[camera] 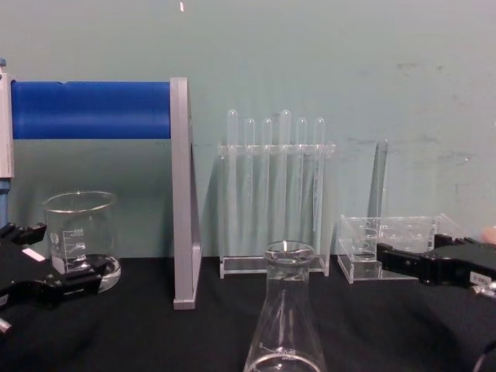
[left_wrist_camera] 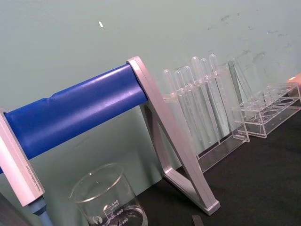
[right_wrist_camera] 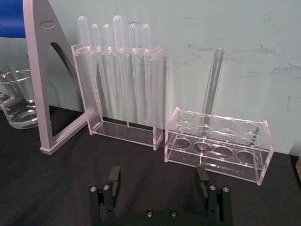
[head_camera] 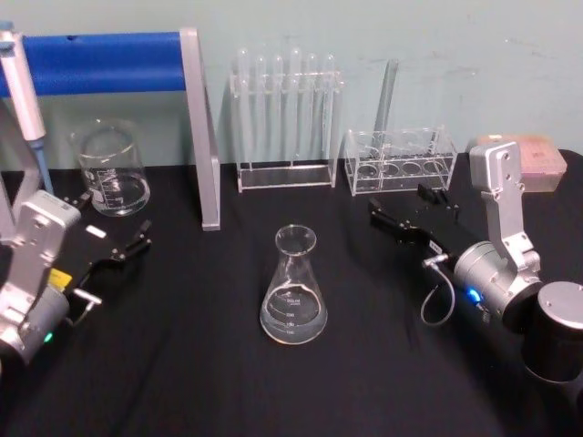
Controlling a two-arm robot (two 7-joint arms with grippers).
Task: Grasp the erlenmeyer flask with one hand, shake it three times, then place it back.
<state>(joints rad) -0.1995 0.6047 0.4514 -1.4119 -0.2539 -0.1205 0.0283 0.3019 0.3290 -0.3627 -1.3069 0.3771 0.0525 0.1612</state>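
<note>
black right gripper (head_camera: 401, 211): jaws wide apart, empty | black left gripper (head_camera: 123, 246): jaws apart, empty | clear conical glass flask (head_camera: 293, 287): upright between them (markings unreadable)

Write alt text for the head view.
An erlenmeyer flask stands upright at the centre of a black table, ungrasped, between the open left gripper and the open right gripper. Behind stand a beaker, a blue-barred stand and two clear racks.
</note>
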